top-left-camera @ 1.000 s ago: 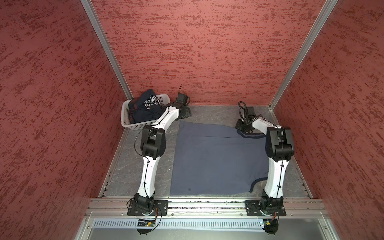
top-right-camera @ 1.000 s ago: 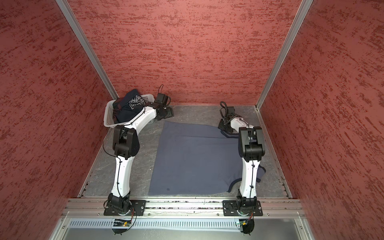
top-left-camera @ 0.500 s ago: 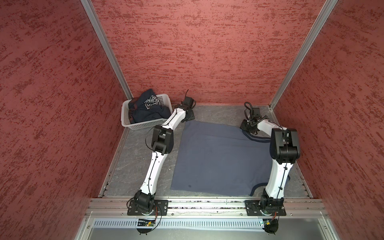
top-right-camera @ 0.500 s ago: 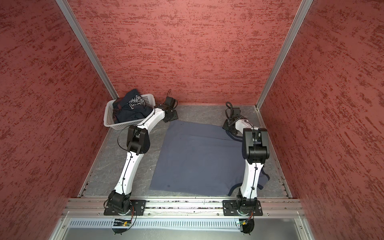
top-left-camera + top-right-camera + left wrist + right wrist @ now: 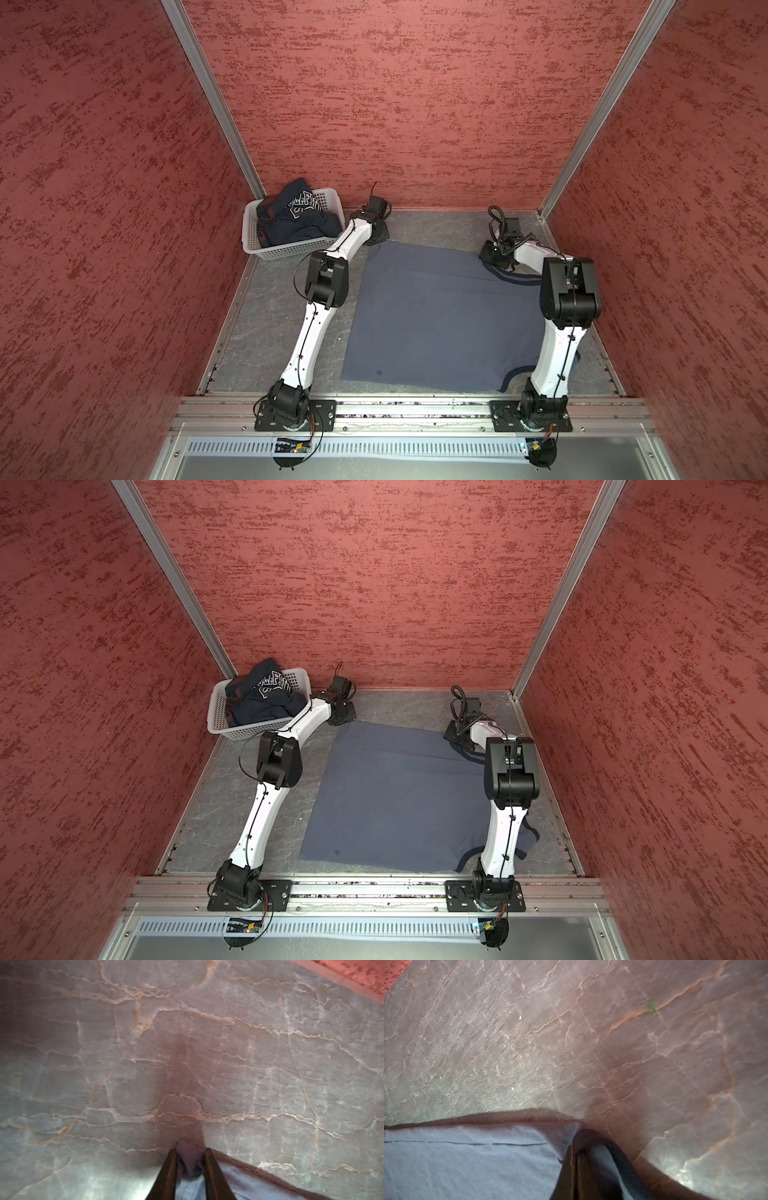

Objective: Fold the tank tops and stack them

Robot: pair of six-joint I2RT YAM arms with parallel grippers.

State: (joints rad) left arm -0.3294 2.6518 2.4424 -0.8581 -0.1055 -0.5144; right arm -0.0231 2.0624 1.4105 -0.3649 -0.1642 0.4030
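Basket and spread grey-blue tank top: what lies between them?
The left arm's white forearm crosses over that stretch; the grey table beneath it is otherwise bare. Both top views show this between the basket and the grey-blue tank top.

The slate grey-blue tank top [image 5: 436, 316] lies spread flat over the middle of the table [image 5: 266, 332], mostly smooth, with a faint crease running across near its far edge. Its navy trim [image 5: 515, 371] curls out at the near right corner. The dark navy tank top [image 5: 299, 218] sits crumpled in the white basket [image 5: 286, 249] at the far left, white-outlined lettering uppermost
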